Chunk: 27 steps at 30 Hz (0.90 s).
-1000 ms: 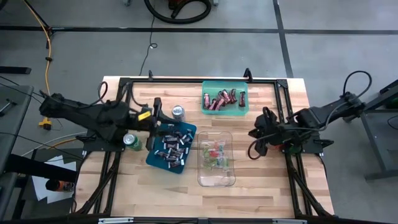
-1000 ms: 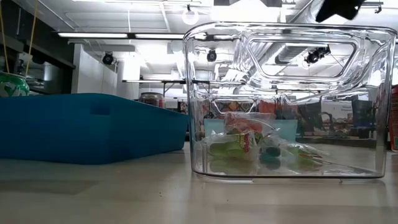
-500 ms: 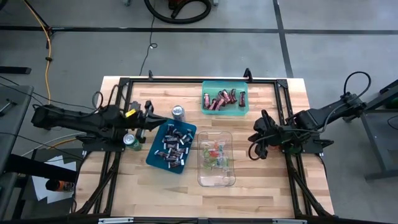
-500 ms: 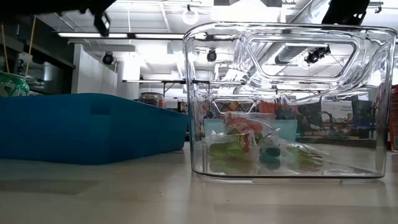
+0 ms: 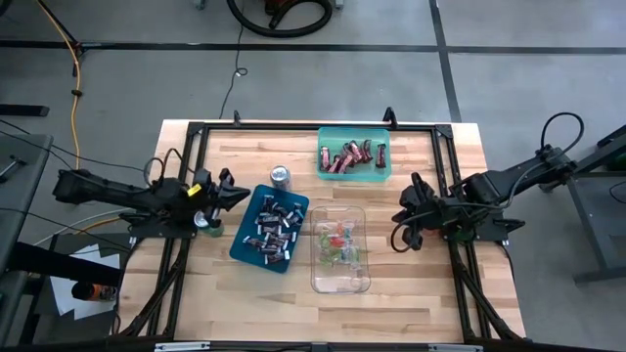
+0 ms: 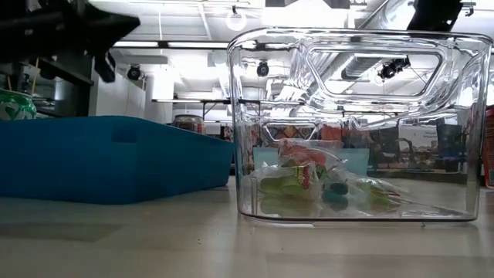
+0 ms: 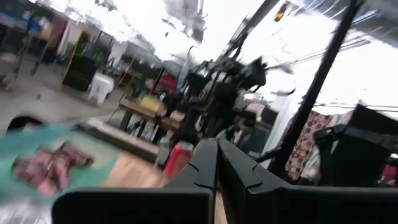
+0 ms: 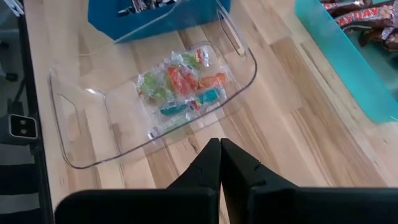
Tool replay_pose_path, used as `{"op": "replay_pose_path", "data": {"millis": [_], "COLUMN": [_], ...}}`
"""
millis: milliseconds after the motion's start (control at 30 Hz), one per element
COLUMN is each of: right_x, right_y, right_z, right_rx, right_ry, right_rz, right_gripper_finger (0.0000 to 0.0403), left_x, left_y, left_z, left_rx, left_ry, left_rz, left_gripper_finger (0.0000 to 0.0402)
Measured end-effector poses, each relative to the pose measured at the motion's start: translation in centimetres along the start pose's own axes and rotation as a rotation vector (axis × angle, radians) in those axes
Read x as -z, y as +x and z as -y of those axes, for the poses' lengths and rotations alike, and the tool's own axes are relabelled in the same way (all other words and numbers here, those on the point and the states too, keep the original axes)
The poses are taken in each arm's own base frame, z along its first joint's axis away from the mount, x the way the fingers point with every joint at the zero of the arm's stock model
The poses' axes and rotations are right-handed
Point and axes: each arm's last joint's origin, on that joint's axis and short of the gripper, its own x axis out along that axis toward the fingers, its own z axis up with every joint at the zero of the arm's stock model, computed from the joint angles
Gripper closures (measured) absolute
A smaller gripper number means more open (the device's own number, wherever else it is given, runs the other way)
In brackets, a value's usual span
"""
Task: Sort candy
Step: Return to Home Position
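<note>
The left gripper [image 5: 238,195] hung beside the blue bin [image 5: 241,248], its fingers pressed together; that arm's wrist view was smeared, the teal tray [image 5: 383,138] only a blur there. The right gripper [image 8: 220,145], closed too and holding nothing, sat near the transparent bin [image 8: 62,124]. Bright wrapped candy [image 8: 180,87] lay inside the bin. Dark mini bars [image 5: 272,227] filled the blue bin and red bars [image 5: 347,156] the tray. The frame edge cut off a green can [image 6: 14,106].
</note>
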Motion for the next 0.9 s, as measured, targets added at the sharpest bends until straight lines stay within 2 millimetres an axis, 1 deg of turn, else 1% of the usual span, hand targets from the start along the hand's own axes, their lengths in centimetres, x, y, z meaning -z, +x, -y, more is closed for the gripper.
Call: {"op": "replay_pose_path", "data": {"millis": [133,267,333,433,500,600,733,900], "right_x": [0.3,0.6,0.7,1.0,1.6,2.7,4.8,7.1], "right_y": [-0.5,-1.7,-2.5,-3.2,-3.0,-2.6,-2.0,-1.9], "right_z": [0.5,1.3,1.8,2.5,3.1,4.0,5.5,7.6], "right_rx": [0.013,0.004,-0.002,-0.002,-0.024,-0.107,-0.227,-0.289], "right_ry": [-0.003,0.003,0.0,-0.045,-0.07,-0.062,-0.048,0.003], "right_rz": [-0.013,-0.001,0.043,0.18,0.241,0.321,0.36,0.406], "right_gripper_finger": [0.0402,0.0402,0.0403,0.0403,0.0403,0.0403,0.0403,0.0403], "left_x": [0.5,0.5,0.7,0.9,1.0,1.1,1.2,1.2], "left_y": [-0.3,-0.3,-0.3,-0.3,-0.3,-0.3,-0.3,-0.3], "left_z": [-0.3,-0.3,-0.4,-0.5,-0.5,-0.5,-0.6,-0.6], "left_rx": [-0.035,-0.04,-0.047,-0.057,-0.062,-0.066,-0.07,-0.07], "left_ry": [-0.046,-0.171,-0.186,-0.176,-0.174,-0.172,-0.169,-0.169], "left_rz": [-0.046,-0.051,-0.066,-0.089,-0.099,-0.107,-0.116,-0.116], "left_gripper_finger": [0.0401,0.0401,0.0401,0.0401,0.0401,0.0401,0.0401,0.0401]}}
